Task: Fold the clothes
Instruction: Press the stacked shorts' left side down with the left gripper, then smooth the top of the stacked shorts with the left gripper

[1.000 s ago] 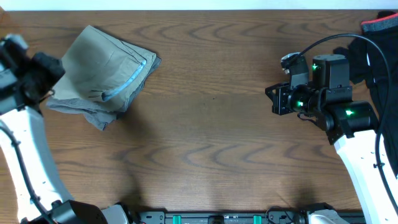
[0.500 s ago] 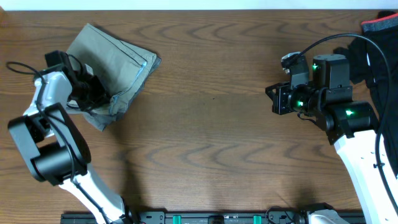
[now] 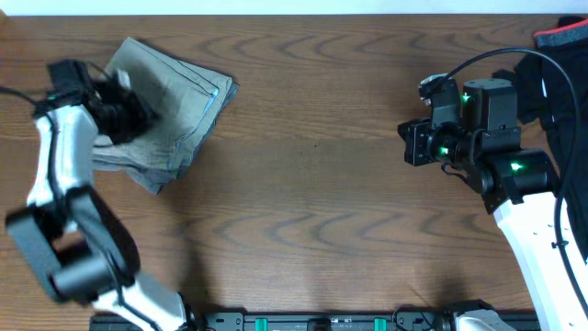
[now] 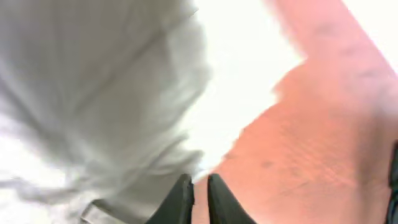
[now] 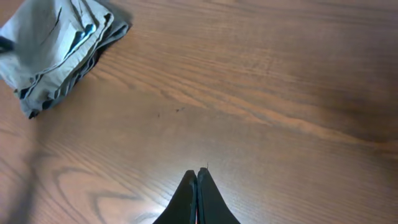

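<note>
The clothes (image 3: 175, 101) lie as one folded khaki-green bundle with a light-blue lining edge at the table's far left; grey layers show under it. In the right wrist view the clothes (image 5: 53, 43) sit at the top left. My left gripper (image 3: 129, 118) moves above the bundle's left side, its arm blurred. The left wrist view shows pale blurred fabric (image 4: 93, 93) beside the left gripper (image 4: 199, 182), jaws a narrow gap apart with only table between them. My right gripper (image 3: 404, 144) hovers over bare wood at the right, far from the bundle; the right gripper (image 5: 197, 173) is shut and empty.
A dark garment with a red edge (image 3: 560, 55) hangs at the table's far right, behind the right arm. The wooden table (image 3: 303, 211) stretches between the two arms. Its far edge (image 3: 294, 15) runs along the top.
My left arm swung in from the left edge onto the bundle, then turned; its jaws have parted slightly. The bundle's left edge shifted a little. The right arm barely moved.
</note>
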Robot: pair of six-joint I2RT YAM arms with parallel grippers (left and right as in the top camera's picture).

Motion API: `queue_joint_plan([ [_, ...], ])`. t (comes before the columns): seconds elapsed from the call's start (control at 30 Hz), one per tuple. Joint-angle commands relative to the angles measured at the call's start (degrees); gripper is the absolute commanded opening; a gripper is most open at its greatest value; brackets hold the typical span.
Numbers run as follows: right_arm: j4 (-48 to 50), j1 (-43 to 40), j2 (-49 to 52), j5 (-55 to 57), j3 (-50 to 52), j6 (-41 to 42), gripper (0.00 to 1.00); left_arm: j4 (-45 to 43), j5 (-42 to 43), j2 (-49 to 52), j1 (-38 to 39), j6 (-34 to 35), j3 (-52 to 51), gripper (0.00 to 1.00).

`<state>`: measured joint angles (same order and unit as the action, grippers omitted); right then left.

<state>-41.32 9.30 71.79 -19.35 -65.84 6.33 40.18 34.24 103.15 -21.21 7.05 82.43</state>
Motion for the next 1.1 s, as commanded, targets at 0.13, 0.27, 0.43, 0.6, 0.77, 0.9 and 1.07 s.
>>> queue_joint_plan([
  [0.13, 0.28, 0.48, 0.63, 1.14, 0.0, -0.13, 0.01, -1.51, -27.56, -8.41, 1.42, -3.54, 2.27, 0.16],
  [0.27, 0.15, 0.52, 1.79, 1.11, 0.02, 0.5, 0.01, -4.59, -27.32, -5.11, 1.38, -12.92, 0.7, 0.06],
  [0.43, 0.15, 0.52, 4.13, 0.96, 0.02, 2.95, 0.01, 0.48, -6.84, 0.83, 3.56, -30.25, 0.5, 0.06],
  [0.6, 0.17, 0.52, 6.1, 0.48, 0.02, 3.93, 0.01, 0.57, -9.99, 7.32, 7.98, -36.44, 0.39, 0.06],
  [0.77, 0.15, 0.52, 6.69, 0.48, 0.02, 3.93, 0.01, -5.01, -15.45, 15.67, 10.05, -34.07, 0.39, 0.06],
  [0.9, 0.31, 0.52, 6.71, 0.5, 0.02, 3.91, 0.01, -11.47, -15.45, 21.31, 10.05, -27.02, 0.39, 0.06],
  [1.07, 0.46, 0.52, 6.71, 0.5, 0.02, 3.93, 0.01, -20.98, -15.47, 27.82, 10.16, -18.4, 0.39, 0.06],
])
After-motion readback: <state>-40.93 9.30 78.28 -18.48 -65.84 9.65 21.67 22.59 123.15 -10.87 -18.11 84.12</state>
